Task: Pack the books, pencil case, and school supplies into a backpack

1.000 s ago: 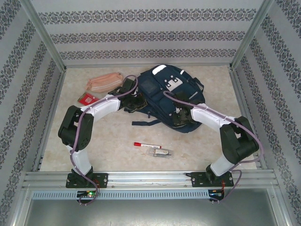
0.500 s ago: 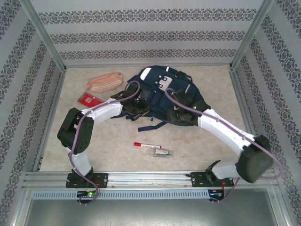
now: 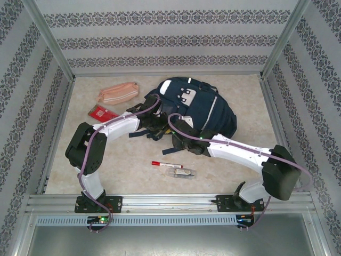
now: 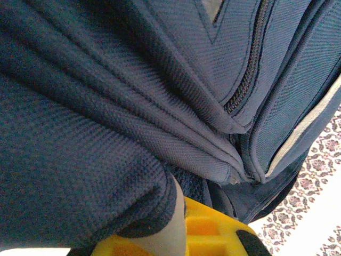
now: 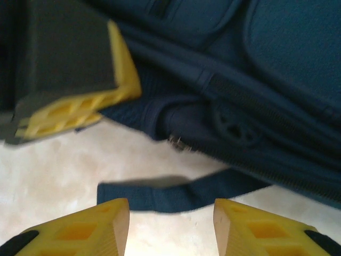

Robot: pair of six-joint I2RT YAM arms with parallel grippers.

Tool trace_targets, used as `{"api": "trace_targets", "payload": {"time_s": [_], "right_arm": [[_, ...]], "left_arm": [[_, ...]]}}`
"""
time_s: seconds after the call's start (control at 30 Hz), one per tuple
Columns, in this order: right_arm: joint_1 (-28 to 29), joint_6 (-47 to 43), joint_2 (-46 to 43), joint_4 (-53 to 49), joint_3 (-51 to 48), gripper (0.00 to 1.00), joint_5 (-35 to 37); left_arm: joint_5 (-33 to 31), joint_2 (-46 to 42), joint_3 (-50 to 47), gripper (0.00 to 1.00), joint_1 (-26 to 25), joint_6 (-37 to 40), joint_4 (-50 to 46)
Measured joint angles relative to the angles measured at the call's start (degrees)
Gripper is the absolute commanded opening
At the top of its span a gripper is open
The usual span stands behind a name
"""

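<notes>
Overhead: the backpack [image 3: 200,104] is seen lying on the table [image 3: 128,154], with both arms reached in at its near-left edge. The left arm is bent sharply at the elbow, its forearm laid low towards the bag. The right arm is stretched long across the table, with its wrist turned left. The pencil case [image 3: 118,93] and red packet [image 3: 100,113] are noted well apart from the left gripper, out to its left. The marker [image 3: 166,165] and clear-wrapped item [image 3: 184,172] are near the right gripper, behind it towards the bases.

Left wrist view: the left gripper [image 4: 176,240] is found closed, with a fold of navy backpack cloth pinched at its yellow fingers. A zip [image 4: 248,74] is seen ahead of it. From overhead this pinch cannot be made out.

Right wrist view: the right gripper [image 5: 170,229] is seen with its fingers parted and nothing between them. A loose strap [image 5: 176,194] is laid on the table just ahead of the fingertips, with the bag's edge beyond. One yellow finger of the left gripper is seen ahead and to the left, against the cloth.
</notes>
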Motion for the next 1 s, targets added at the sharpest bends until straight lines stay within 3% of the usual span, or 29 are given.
{"api": "trace_targets", "payload": {"time_s": [0.17, 0.73, 1.0], "right_arm": [[0.0, 5.0, 3.6, 4.9, -1.6, 0.38, 4.9], [0.6, 21.1, 9.7, 10.8, -2.5, 0.25, 9.1], [-1.3, 18.5, 8.4, 21.9, -8.5, 0.19, 5.8]], "left_arm": [[2.3, 0.0, 0.4, 0.00, 0.0, -0.6, 0.0], [2.4, 0.2, 0.9, 0.00, -0.1, -2.8, -0.3], [2.1, 0.2, 0.9, 0.00, -0.1, -2.9, -0.1]]}}
